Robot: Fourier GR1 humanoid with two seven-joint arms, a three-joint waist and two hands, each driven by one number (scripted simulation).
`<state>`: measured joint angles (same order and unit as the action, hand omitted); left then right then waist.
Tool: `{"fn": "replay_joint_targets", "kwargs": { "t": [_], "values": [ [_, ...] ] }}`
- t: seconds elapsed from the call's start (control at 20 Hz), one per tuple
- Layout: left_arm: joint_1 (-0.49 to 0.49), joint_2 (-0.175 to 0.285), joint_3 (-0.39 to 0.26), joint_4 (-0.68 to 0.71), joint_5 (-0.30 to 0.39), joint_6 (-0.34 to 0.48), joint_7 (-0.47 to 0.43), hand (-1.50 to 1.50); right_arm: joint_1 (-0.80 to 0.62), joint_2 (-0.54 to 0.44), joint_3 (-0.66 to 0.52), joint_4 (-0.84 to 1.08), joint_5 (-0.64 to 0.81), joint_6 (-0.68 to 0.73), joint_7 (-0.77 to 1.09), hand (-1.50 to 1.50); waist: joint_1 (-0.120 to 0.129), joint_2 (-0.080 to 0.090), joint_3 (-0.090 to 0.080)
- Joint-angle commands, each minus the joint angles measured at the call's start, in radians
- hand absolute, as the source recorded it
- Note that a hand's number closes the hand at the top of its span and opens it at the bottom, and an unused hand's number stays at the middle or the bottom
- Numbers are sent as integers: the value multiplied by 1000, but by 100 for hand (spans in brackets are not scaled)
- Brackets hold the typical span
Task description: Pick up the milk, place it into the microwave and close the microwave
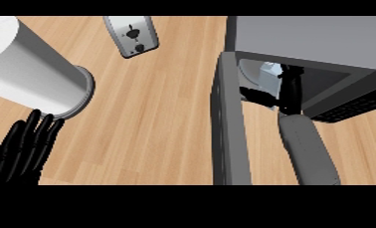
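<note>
Nearest to us, at the lower left of the frame, our left hand (26,145) rests open, fingers straight and pointing up, holding nothing. At the lower right our right forearm (308,147) runs up into the microwave (308,38); its door (226,132) stands wide open, seen edge-on down the right-centre of the frame. Our right hand (291,87) is inside the cavity; we cannot tell whether it is clasped on anything. A pale, bluish-white shape that we take for the milk (271,67) shows just beyond the hand, toward the back of the cavity, mostly hidden.

We judge the carrying-in done or nearly so; what is left is letting go, drawing the arm out and swinging the door shut; the arm itself lies in the door's path until it is out.

Farther off, a white cylinder (37,67) on a grey base stands at the upper left, just above the left hand; a metal toaster (132,35) sits at the top centre, well apart from the door.
</note>
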<state>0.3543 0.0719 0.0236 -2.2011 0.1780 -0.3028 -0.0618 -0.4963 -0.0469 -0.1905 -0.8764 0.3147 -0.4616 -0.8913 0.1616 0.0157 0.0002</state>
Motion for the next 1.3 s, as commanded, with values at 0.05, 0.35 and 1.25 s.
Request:
{"fn": "replay_joint_targets", "kwargs": {
  "t": [0.05, 0.35, 1.25],
  "values": [
    [-10, -21, -29, 10, -14, 14, 10, -150, -162, -57, -46, 175, -36, 110, 242, -150, -3, 33, 1],
    [-9, -36, -40, 12, -61, 38, 5, -150, -188, -43, -63, 221, -70, 138, 231, -150, -25, 23, 2],
    [-85, -11, -167, 147, -137, -34, 16, -150, -126, -7, -59, 302, -202, 419, 110, -150, -131, 3, 1]
  ]
}}
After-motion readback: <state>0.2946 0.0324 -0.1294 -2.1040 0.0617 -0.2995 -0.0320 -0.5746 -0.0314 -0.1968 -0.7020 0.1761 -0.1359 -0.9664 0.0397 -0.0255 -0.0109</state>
